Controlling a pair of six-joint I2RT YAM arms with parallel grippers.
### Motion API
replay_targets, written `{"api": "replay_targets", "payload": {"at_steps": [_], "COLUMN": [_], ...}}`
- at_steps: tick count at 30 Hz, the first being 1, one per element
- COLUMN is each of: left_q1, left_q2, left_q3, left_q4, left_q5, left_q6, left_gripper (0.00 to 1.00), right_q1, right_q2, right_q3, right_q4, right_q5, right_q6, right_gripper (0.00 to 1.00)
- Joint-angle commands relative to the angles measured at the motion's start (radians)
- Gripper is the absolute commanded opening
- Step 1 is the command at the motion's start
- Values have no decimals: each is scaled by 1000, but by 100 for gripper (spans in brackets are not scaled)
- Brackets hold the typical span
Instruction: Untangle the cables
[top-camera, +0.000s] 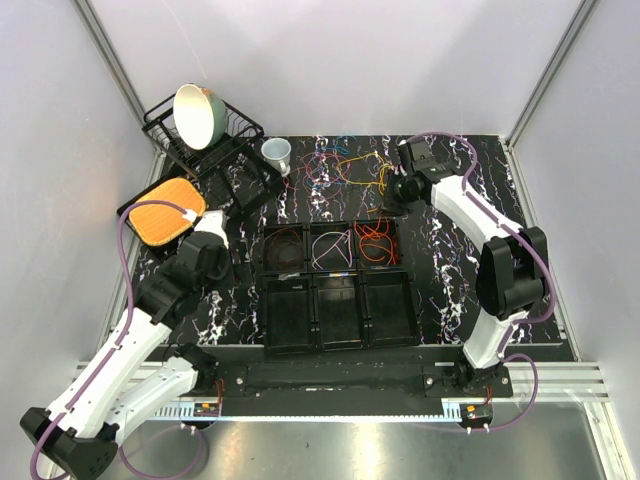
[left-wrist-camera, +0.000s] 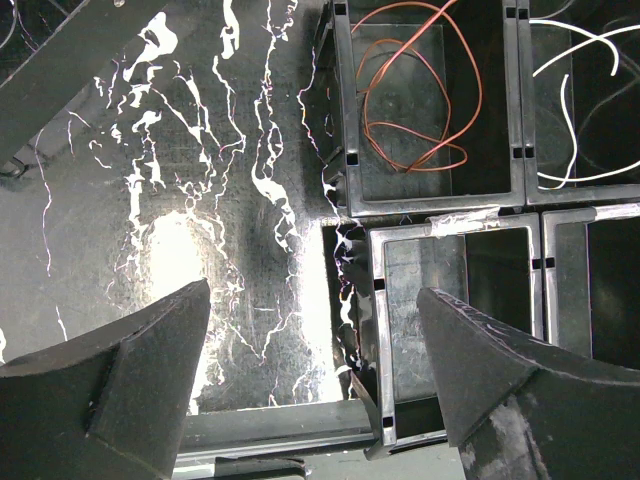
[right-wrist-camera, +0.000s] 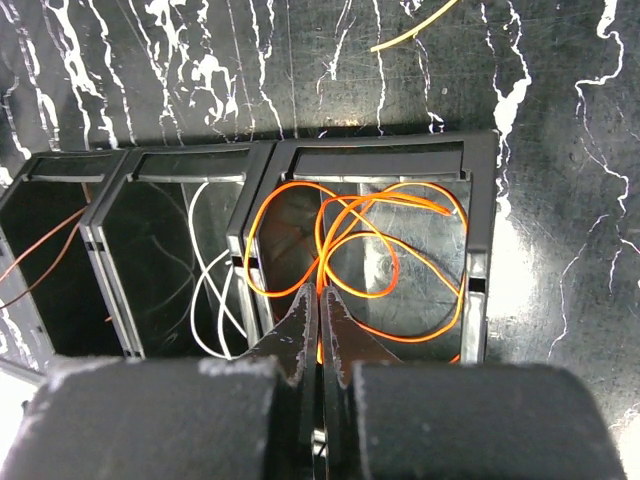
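Observation:
The cables (top-camera: 345, 165) lie in a loose many-coloured tangle on the far part of the black marbled mat. A black six-compartment tray (top-camera: 340, 272) holds a brown cable (left-wrist-camera: 480, 80), a white cable (right-wrist-camera: 195, 290) and an orange cable (right-wrist-camera: 396, 266) in its far row. My right gripper (right-wrist-camera: 322, 290) is shut on the orange cable, over the far right compartment, and hangs at the tray's far edge (top-camera: 390, 200). My left gripper (left-wrist-camera: 315, 290) is open and empty over bare mat, just left of the tray (top-camera: 218, 258).
A dish rack with a green bowl (top-camera: 195, 115) stands at the far left. A white cup (top-camera: 277, 152) is beside it. An orange grid pad (top-camera: 165, 215) lies on a black tray left of my left arm. The near tray row holds nothing.

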Motion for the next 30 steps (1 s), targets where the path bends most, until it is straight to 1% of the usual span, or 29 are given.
{"api": "replay_targets", "payload": {"at_steps": [1, 8, 16, 17, 18, 20, 21, 24, 26, 30], "left_q1": [6, 4, 6, 6, 6, 7, 7, 6, 6, 7], "left_q2": [3, 8, 12, 11, 11, 8, 8, 6, 5, -2], "left_q3": [16, 16, 16, 16, 16, 16, 16, 16, 16, 16], "left_q4": [45, 45, 45, 45, 45, 44, 45, 45, 45, 44], "left_q5": [5, 5, 5, 6, 5, 5, 5, 6, 6, 5], "left_q6": [10, 10, 13, 10, 10, 10, 12, 12, 12, 12], "left_gripper": [88, 88, 88, 88, 88, 88, 88, 88, 88, 88], "right_q1": [33, 65, 109, 114, 115, 115, 115, 117, 118, 117], "right_q2": [4, -28, -34, -34, -36, -46, -52, -62, -57, -63], "right_q3": [-4, -119, -141, -136, -123, -107, -92, -54, -33, 14], "right_q4": [37, 39, 34, 27, 19, 2, -4, -29, -52, -84], "right_q5": [57, 70, 35, 36, 36, 42, 51, 70, 73, 71], "right_q6": [1, 8, 2, 1, -4, -7, -10, -16, -19, -24], "right_gripper": [0, 0, 0, 2, 10, 21, 30, 43, 45, 47]}}
